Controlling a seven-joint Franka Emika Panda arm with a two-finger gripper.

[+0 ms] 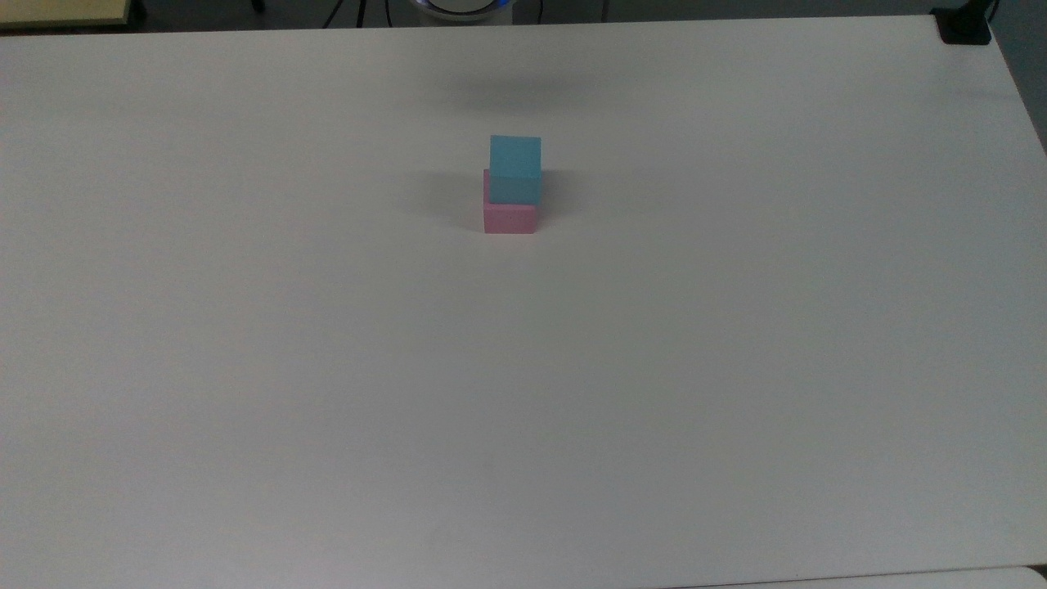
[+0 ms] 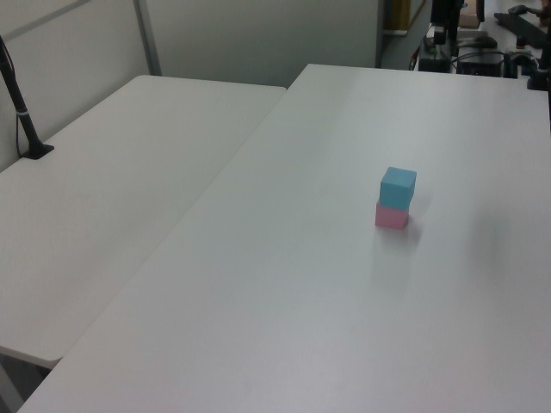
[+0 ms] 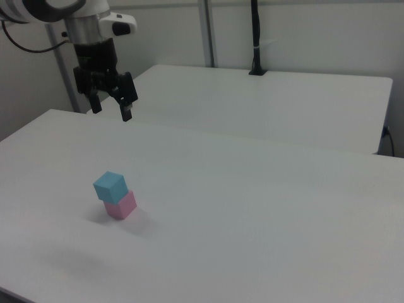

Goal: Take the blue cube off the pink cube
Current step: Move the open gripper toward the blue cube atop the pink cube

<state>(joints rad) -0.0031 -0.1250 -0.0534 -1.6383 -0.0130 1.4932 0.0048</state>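
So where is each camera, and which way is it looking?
Top view: high up, looking down at the blue cube stacked on the pink cube.
Left view: off to one side, looking across the white table.
Right view: low at the other side; the open gripper hangs above the table.
All views share both cubes.

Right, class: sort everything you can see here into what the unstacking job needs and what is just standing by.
Belongs to the job:
- blue cube, on top
- pink cube, underneath
- gripper, open, raised

Just there:
- white table
- black post on the neighbouring table
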